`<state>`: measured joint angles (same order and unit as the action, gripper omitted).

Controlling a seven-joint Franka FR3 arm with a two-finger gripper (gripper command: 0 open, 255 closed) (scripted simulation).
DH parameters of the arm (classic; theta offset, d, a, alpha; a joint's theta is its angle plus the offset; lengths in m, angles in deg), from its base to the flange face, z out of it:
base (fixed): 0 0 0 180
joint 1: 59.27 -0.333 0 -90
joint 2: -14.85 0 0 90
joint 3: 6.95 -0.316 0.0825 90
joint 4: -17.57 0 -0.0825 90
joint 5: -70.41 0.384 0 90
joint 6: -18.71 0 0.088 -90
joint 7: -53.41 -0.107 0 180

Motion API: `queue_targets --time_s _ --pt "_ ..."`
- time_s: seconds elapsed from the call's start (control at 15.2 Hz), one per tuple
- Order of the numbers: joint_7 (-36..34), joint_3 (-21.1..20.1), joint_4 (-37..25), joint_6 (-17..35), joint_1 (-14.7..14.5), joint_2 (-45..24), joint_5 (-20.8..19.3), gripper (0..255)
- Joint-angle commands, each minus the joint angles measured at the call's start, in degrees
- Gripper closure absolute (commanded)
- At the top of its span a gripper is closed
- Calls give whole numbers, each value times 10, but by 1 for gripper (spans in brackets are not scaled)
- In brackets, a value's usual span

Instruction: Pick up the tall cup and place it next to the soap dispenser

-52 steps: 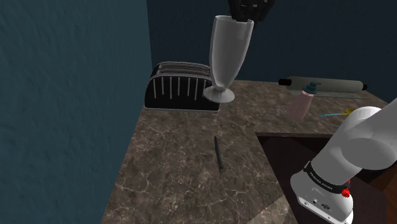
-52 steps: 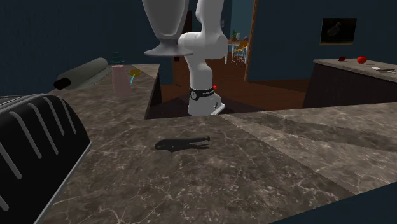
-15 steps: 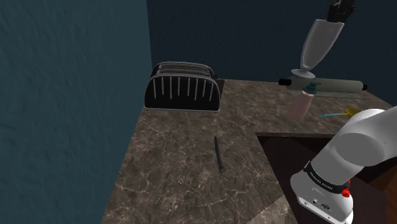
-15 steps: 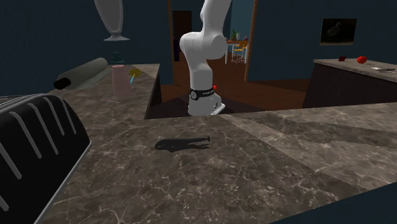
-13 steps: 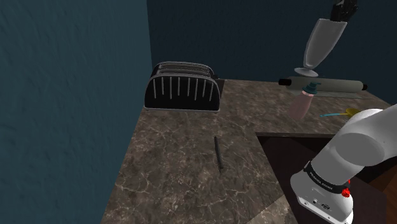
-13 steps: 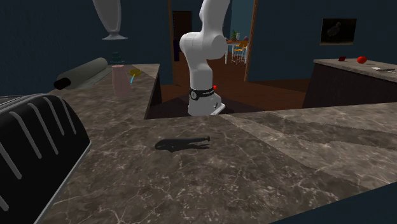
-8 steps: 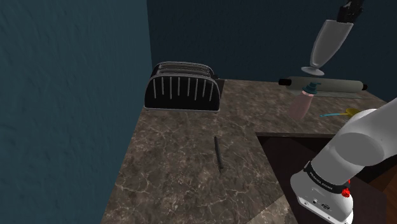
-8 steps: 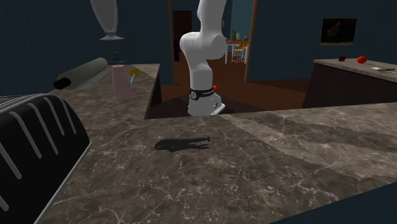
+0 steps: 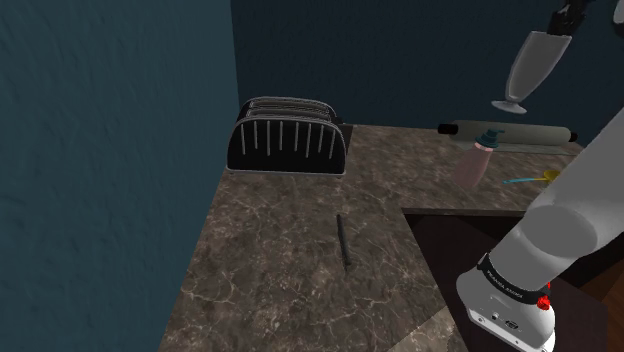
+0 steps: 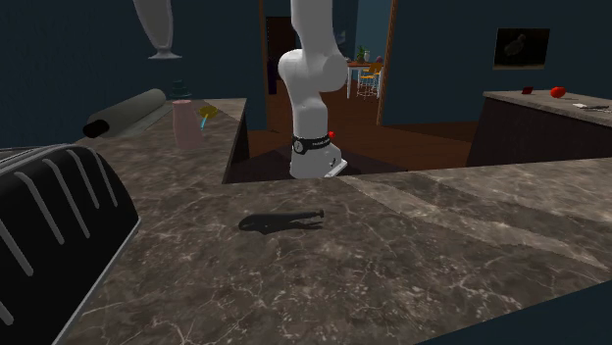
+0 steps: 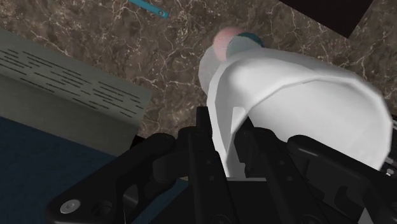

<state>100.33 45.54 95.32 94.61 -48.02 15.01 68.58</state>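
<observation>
Mid-carry, I'd say: the gripper [image 9: 566, 20] pinches the tall cup [image 9: 527, 65] by its rim, high near the soap dispenser [image 9: 474, 160], and it next needs lowering upright onto the worktop [image 9: 290, 250].

The tall cup [image 11: 299, 95] covers most of the soap dispenser [image 11: 230, 43]. High above the soap dispenser, the top edge cuts the gripper [image 9: 564, 20]. The thin teal thing [image 9: 525, 180] beside the soap dispenser is too small to name.
</observation>
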Motion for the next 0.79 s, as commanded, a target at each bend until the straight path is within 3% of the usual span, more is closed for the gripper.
queue_targets --time_s 0.0,0.07,0.13,0.73 --pt "62 36 -56 -11 38 -72 59 255" --pt "90 46 -88 -21 68 -111 93 255" --pt "127 53 -143 -41 122 -167 144 255" --pt "93 43 -1 58 62 -98 80 255"
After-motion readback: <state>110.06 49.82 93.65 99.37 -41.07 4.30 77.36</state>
